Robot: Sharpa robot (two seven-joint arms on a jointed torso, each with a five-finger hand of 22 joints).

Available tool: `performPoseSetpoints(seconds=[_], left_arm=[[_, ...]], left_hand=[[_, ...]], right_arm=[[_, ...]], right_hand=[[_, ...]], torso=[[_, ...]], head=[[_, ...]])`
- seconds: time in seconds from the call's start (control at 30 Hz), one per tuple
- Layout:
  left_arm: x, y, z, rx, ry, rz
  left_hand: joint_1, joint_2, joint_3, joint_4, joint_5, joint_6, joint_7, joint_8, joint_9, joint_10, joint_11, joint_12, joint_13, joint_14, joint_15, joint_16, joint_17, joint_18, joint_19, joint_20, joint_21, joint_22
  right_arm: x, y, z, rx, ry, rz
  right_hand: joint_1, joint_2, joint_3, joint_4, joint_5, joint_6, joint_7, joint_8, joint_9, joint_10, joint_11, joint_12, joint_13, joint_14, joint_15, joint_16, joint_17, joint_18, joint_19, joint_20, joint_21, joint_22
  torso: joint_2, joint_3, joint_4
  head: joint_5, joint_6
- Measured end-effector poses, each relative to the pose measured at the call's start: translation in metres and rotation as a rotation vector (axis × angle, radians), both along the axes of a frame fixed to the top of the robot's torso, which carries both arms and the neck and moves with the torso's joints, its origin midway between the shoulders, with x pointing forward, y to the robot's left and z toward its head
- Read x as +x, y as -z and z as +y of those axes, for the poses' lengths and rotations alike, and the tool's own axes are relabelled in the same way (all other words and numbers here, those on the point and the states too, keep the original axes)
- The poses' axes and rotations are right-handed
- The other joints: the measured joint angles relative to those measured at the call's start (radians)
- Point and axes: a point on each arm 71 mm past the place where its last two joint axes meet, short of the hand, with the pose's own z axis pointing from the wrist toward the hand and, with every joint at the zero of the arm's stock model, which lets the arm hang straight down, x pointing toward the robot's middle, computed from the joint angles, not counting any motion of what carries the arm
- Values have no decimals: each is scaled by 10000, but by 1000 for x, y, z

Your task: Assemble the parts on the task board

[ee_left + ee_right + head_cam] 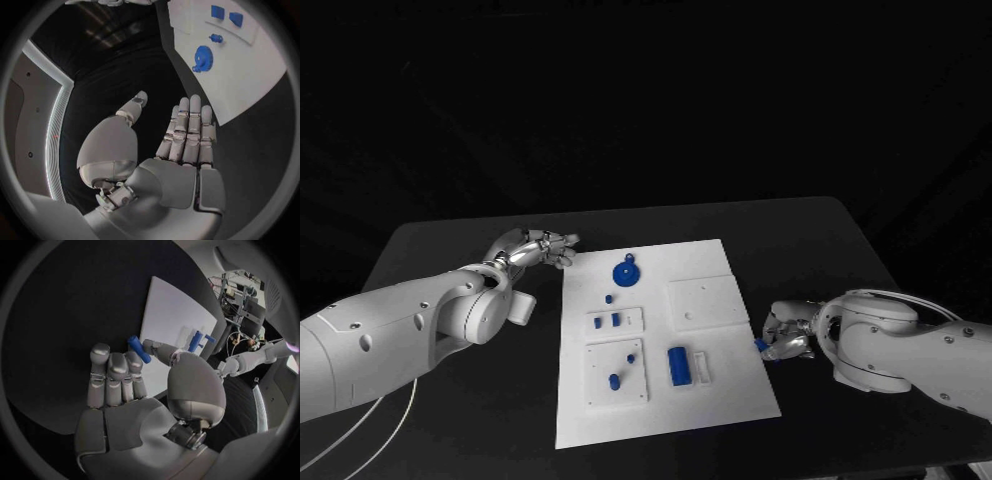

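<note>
The white task board (711, 300) lies mid-table. On it sit a blue gear (627, 272), a small blue peg (609, 298), two blue blocks (607, 321) in a small plate, more blue pieces (620, 375) and a blue bar (679, 365) lying flat. At the board's right edge my right hand (788, 338) pinches a short blue peg (139, 348) between thumb and finger, just off the board (169, 315). My left hand (534, 247) hovers by the board's far left corner, palm (169, 150) flat and empty, with the gear (203, 58) beyond its fingertips.
Bare black table surrounds the board on every side. A square recessed plate (708, 300) on the board's right half holds nothing blue. A white holder (702, 367) stands beside the blue bar.
</note>
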Motion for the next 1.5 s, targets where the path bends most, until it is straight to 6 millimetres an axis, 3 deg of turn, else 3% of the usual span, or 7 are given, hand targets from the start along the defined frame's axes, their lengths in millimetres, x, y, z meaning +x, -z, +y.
performPoseSetpoints(seconds=[0.27, 0.4, 0.67, 0.83, 1.13, 1.37, 1.5], left_arm=[[0, 0, 0, -2, 2, 1], [0, 0, -1, -7, 15, 2], [0, 0, 0, -4, 5, 4], [-1, 0, -3, -29, 61, 8], [-1, 0, -4, -44, 88, 13], [-1, 0, -4, -46, 93, 19], [-1, 0, -4, -45, 93, 25]], left_hand=[[0, 0, 0, 0, 0, 0, 0, 0, 0, 0, 0, 0, 0, 0, 0, -30, -1, -1, 0, 0, 0, 0], [0, 0, 0, 0, 0, 0, 0, 0, 1, 0, 0, 0, 1, 0, 0, -30, 8, -2, 0, 0, 0, 0], [0, 0, 0, -1, 0, 0, 0, 0, 1, 0, 0, 0, 1, 0, 0, -30, 8, -3, 0, 0, 0, 0], [1, 0, 0, -1, 39, 0, 0, 0, -8, 0, 0, 0, -2, -1, 0, -30, 15, -5, 0, 0, 0, 0], [1, 0, 1, 0, 39, 0, 0, 0, -7, 0, 0, 0, -7, -1, 0, -30, 17, -6, 0, 0, -39, 0], [1, 0, 1, -1, 39, 0, 0, 0, -7, 0, 0, 0, -7, -1, 0, -30, 26, -6, 0, 0, -39, 0], [1, 0, 1, -1, 39, 0, 0, 0, -7, 0, 0, 0, -6, -1, 0, -30, 25, -6, 0, 0, -39, 0]], right_arm=[[8, -25, -2, 368, 234, -507], [12, -33, 1, 543, 304, -643], [3, -33, 30, 1202, -143, -234], [1, -24, 54, 1539, -495, 95], [-10, 3, 80, 1841, -774, 749], [-9, 7, 84, 1804, -778, 714], [-11, 10, 87, 1771, -850, 737]], right_hand=[[-171, -113, 30, -74, -47, 52, -37, 116, 83, 4, -3, -1, -25, 30, 4, -38, -10, -1, 57, -22, 0, -3], [-250, -32, 41, -85, -46, 66, -49, 85, 74, 20, -19, -1, -25, 34, 3, -40, -10, 0, 59, -23, 0, -4], [-307, -83, -82, -99, -46, 74, -58, 86, 70, 20, -19, -5, -35, 49, 17, -41, -10, 3, 60, -22, 0, -4], [-434, -34, -167, -99, -46, 79, -64, 86, 71, 20, -18, -5, -55, 50, 18, -41, -9, 3, 60, -22, 0, 4], [-554, 6, -334, -100, -46, 120, -46, 85, 71, 20, -18, -5, -62, 52, 20, -40, -9, 4, 95, -53, -1, 5], [-705, 78, -405, -28, -48, 122, -48, 85, 72, 20, -17, -6, -84, 54, 23, -40, -17, 4, 109, -39, -2, 5], [-845, 78, -456, 24, -254, 134, -60, 37, 48, 20, -17, -5, -105, 64, 33, -40, -19, 4, 109, -39, -2, 5]], torso=[[-2, 0, -1], [-1, 0, -1], [2, -1, 2], [2, -6, 0], [6, -7, 9], [6, 0, 8], [5, 0, 0]], head=[[26, 21], [46, 22], [75, -12], [71, -13], [113, -36], [155, -62], [156, -66]])
